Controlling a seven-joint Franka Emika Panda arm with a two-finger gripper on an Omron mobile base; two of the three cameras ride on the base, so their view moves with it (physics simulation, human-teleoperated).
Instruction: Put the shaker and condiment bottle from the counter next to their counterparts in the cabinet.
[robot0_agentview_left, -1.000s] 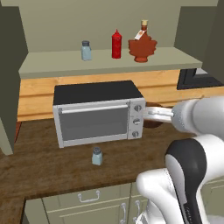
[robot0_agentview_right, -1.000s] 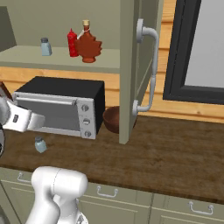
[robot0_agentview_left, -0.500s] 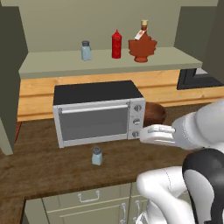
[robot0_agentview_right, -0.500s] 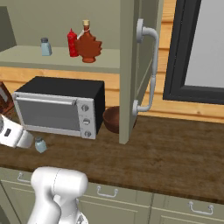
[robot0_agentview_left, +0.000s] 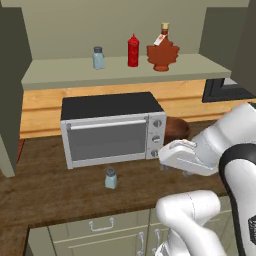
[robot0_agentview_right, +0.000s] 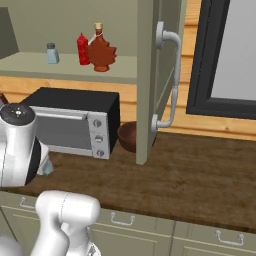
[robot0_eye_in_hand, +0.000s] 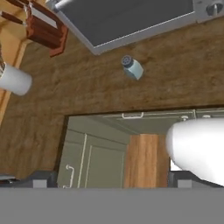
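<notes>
The small pale-blue shaker (robot0_agentview_left: 111, 178) stands upright on the dark wood counter (robot0_agentview_left: 55, 197), in front of the toaster oven (robot0_agentview_left: 112, 127). The hand view shows this shaker (robot0_eye_in_hand: 132, 68) from above, far ahead of my gripper (robot0_eye_in_hand: 111, 180). The dark fingertips (robot0_eye_in_hand: 41, 179) are wide apart, so the gripper is open and holds nothing. My hand (robot0_agentview_left: 175, 154) hovers right of the shaker, by the oven's right front corner. On the cabinet shelf (robot0_agentview_left: 125, 74) stand the twin shaker (robot0_agentview_left: 98, 57), the red squeeze bottle (robot0_agentview_left: 133, 50) and the maple-leaf condiment bottle (robot0_agentview_left: 162, 52), side by side.
A dark brown bowl (robot0_agentview_left: 176, 129) sits right of the oven. An open cabinet door with a grey handle (robot0_agentview_right: 167, 75) hangs over the counter's right part. A brown wooden block (robot0_eye_in_hand: 43, 28) and a white cylinder (robot0_eye_in_hand: 15, 80) lie at the counter's left. Drawers (robot0_agentview_left: 105, 227) run below.
My arm has swung down and forward: the hand dropped from beside the oven's knobs to lower over the counter. The shaker and the shelf items stayed put.
</notes>
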